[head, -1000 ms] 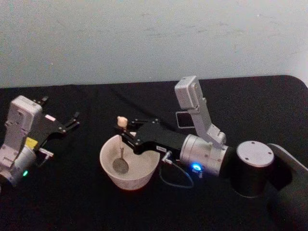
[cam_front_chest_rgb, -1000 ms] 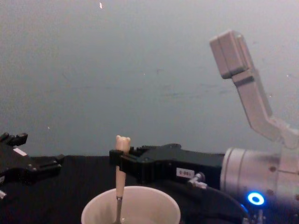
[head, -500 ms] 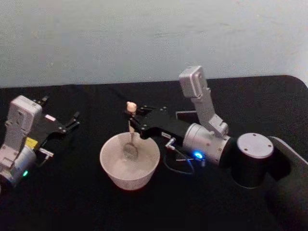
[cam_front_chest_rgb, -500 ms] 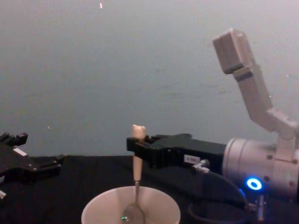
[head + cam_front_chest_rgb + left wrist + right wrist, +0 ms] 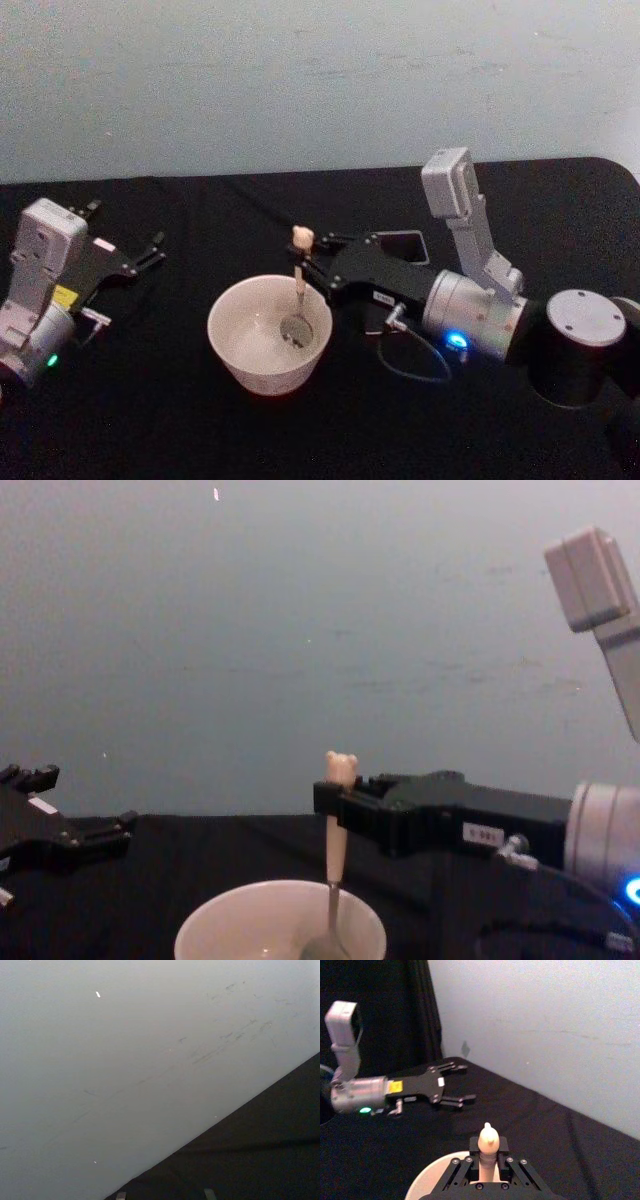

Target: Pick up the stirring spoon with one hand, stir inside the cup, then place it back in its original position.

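Observation:
The stirring spoon (image 5: 298, 283) stands upright in the cream-white cup (image 5: 240, 345), its metal bowl low against the cup's right inner side. My right gripper (image 5: 305, 260) is shut on the peach handle just under the bear head (image 5: 341, 768). In the chest view the spoon (image 5: 333, 865) rises from the cup (image 5: 230, 930) with the right gripper (image 5: 335, 810) clamped on it. The right wrist view looks down on the bear head (image 5: 488, 1139) between the shut fingers, above the cup's rim (image 5: 427, 1177). My left gripper (image 5: 152, 252) rests open at the left, apart from the cup.
A black cloth covers the table (image 5: 150, 420). A dark square holder (image 5: 400, 245) sits behind my right arm. The pale wall runs close behind the table's far edge. My left arm (image 5: 365, 1091) lies parked at the left, with open table between it and the cup.
My right gripper has carried the spoon from the cup's left side across to its right side. The right arm has swung right. The left arm has not moved.

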Controlling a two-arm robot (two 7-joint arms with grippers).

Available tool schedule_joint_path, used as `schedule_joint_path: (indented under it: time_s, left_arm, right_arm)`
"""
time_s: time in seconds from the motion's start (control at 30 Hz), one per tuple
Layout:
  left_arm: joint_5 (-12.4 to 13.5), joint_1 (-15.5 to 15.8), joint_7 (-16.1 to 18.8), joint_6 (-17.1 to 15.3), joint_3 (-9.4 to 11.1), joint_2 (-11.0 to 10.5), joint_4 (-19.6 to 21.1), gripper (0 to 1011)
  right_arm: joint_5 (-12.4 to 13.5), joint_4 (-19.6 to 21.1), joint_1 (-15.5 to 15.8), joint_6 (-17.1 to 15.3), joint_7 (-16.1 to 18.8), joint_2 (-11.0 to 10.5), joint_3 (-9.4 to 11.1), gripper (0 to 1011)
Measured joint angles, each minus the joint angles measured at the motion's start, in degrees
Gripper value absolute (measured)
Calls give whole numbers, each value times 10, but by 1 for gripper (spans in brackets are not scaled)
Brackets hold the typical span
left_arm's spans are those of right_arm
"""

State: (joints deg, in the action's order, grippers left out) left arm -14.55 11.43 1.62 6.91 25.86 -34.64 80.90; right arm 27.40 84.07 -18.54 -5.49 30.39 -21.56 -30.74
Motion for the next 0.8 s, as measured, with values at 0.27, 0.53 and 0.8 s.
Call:
schedule_joint_path:
  time_s: [0.27, 0.53, 0.8]
  left_arm:
    - [0, 0, 0, 0, 0, 0, 0, 1001]
    - [0, 0, 0, 0, 0, 0, 0, 1001]
    - [0, 0, 0, 0, 0, 0, 0, 1001]
  right_arm:
    - [8, 14, 11, -3, 12, -11, -12, 204]
    - [18, 16, 8, -9, 18, -4, -28, 204]
    - [17, -13, -15, -10, 3, 26, -43, 204]
